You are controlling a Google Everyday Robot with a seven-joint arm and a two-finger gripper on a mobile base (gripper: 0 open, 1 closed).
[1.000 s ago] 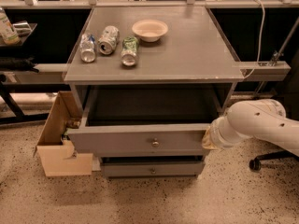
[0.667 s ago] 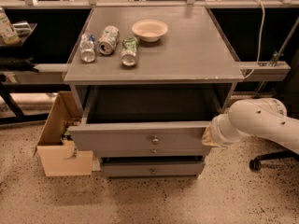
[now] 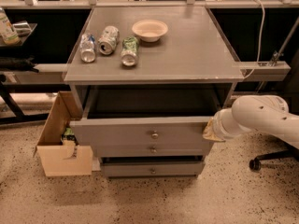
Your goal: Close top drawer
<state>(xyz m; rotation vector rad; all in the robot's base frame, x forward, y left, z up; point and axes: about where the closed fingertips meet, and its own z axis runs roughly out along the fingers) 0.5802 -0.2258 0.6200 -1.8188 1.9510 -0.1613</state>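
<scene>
The top drawer (image 3: 140, 132) is a wide grey drawer with a small silver knob (image 3: 154, 135) at its centre. It stands pulled out from the grey cabinet (image 3: 154, 55), and its dark inside shows empty. My gripper (image 3: 210, 129) sits at the right end of the drawer front, at the end of the white arm (image 3: 261, 118) that comes in from the right. It rests against the drawer's right corner.
Two slimmer drawer fronts (image 3: 152, 168) sit below. On the cabinet top lie three cans (image 3: 108, 40) and a cream bowl (image 3: 149, 30). An open cardboard box (image 3: 60, 143) stands at the left on the floor. An office chair base (image 3: 268, 160) is at the right.
The top drawer has slid a little way back into the cabinet, and my gripper has followed its right end.
</scene>
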